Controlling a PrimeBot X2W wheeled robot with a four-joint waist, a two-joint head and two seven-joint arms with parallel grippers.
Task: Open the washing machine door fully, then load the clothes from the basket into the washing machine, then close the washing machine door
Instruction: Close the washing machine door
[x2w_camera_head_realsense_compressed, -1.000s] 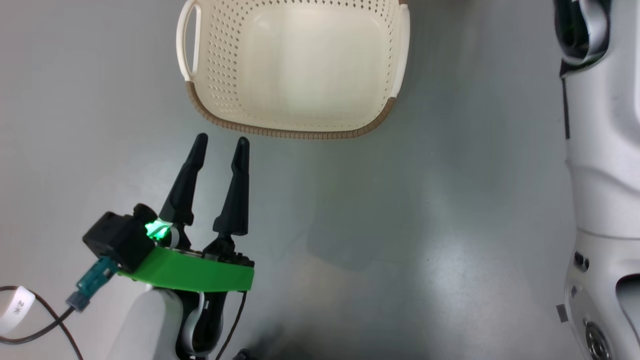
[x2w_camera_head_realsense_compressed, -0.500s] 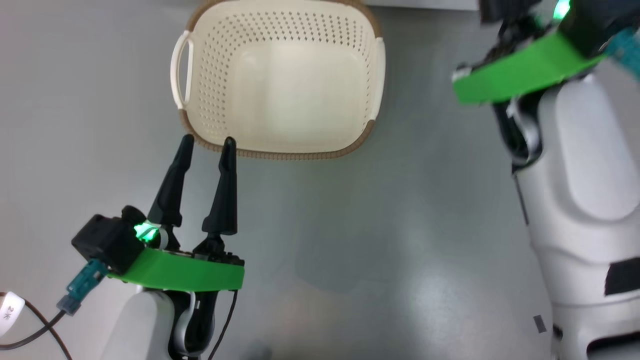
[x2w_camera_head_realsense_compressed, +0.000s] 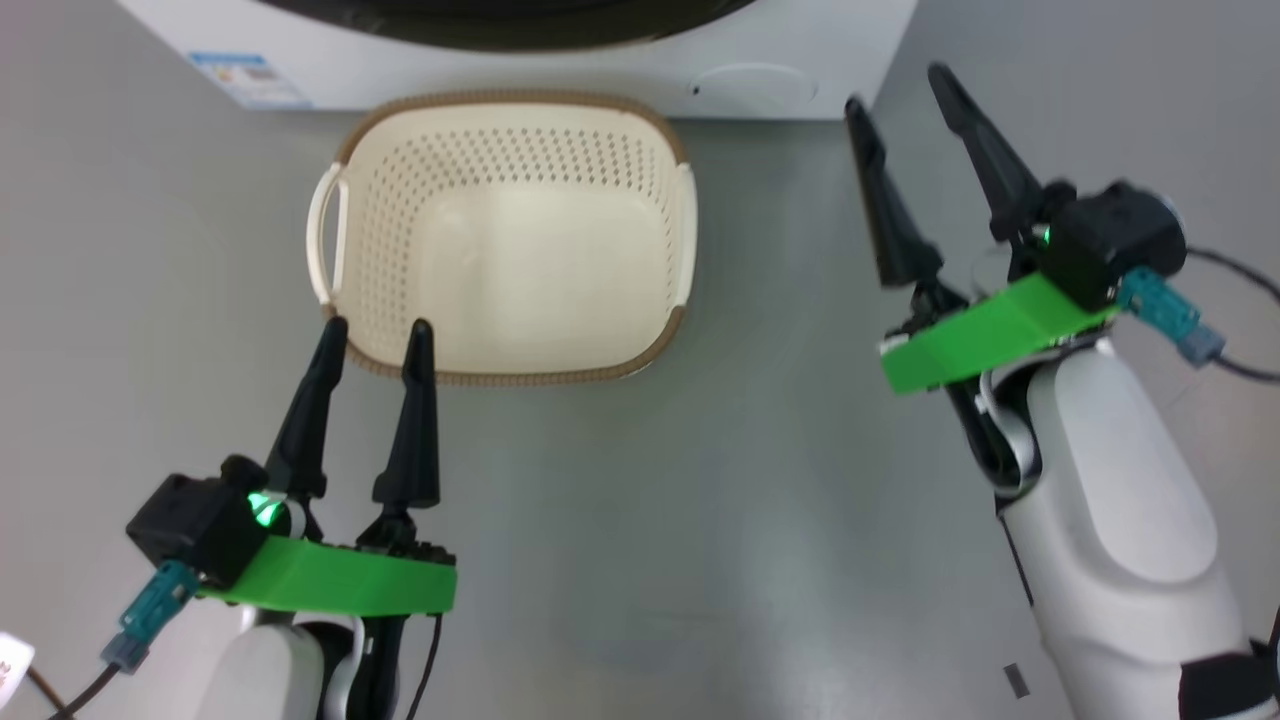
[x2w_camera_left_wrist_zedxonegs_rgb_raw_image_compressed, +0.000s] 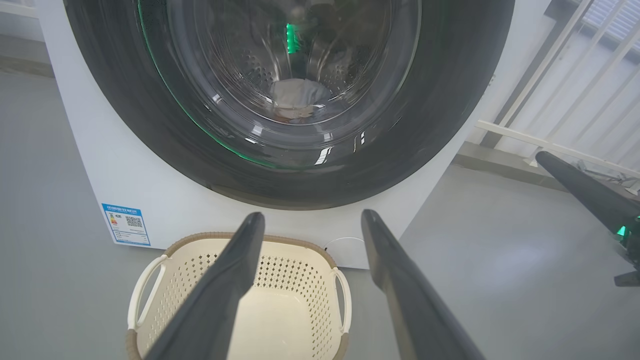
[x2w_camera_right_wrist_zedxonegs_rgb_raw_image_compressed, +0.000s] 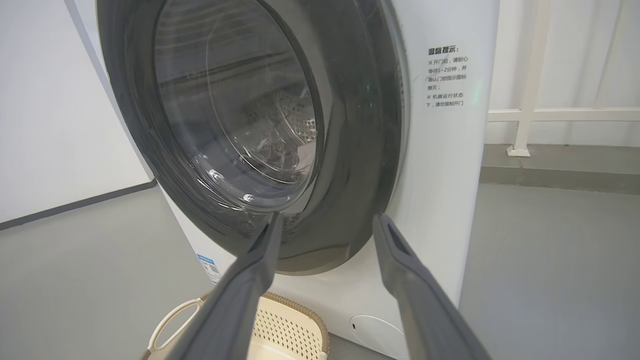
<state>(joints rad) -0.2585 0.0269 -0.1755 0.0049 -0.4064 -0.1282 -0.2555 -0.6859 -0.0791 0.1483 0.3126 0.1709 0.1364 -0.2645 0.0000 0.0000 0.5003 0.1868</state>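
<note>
The cream basket (x2w_camera_head_realsense_compressed: 505, 235) stands empty on the grey floor before the white washing machine (x2w_camera_head_realsense_compressed: 600, 70). The washing machine door (x2w_camera_left_wrist_zedxonegs_rgb_raw_image_compressed: 295, 90) lies shut against the front, its black rim around the glass bowl. Through the glass I see pale clothes (x2w_camera_left_wrist_zedxonegs_rgb_raw_image_compressed: 296, 95) in the drum. My left gripper (x2w_camera_head_realsense_compressed: 378, 328) is open, its tips over the left end of the basket's near rim. My right gripper (x2w_camera_head_realsense_compressed: 897, 88) is open to the right of the basket and points at the machine's lower right corner. The door (x2w_camera_right_wrist_zedxonegs_rgb_raw_image_compressed: 240, 125) and the basket (x2w_camera_right_wrist_zedxonegs_rgb_raw_image_compressed: 285, 320) lie ahead of the right gripper (x2w_camera_right_wrist_zedxonegs_rgb_raw_image_compressed: 328, 216).
A blue label (x2w_camera_head_realsense_compressed: 245, 78) and a round flap (x2w_camera_head_realsense_compressed: 755, 85) mark the machine's lower front. A white railing (x2w_camera_left_wrist_zedxonegs_rgb_raw_image_compressed: 550, 100) runs along the wall to the machine's right. Open grey floor (x2w_camera_head_realsense_compressed: 700, 520) spreads between my arms.
The head camera has tilted up, so the machine's lower front has come into view. My right arm has swung down into view, its fingers apart. The left gripper stays open.
</note>
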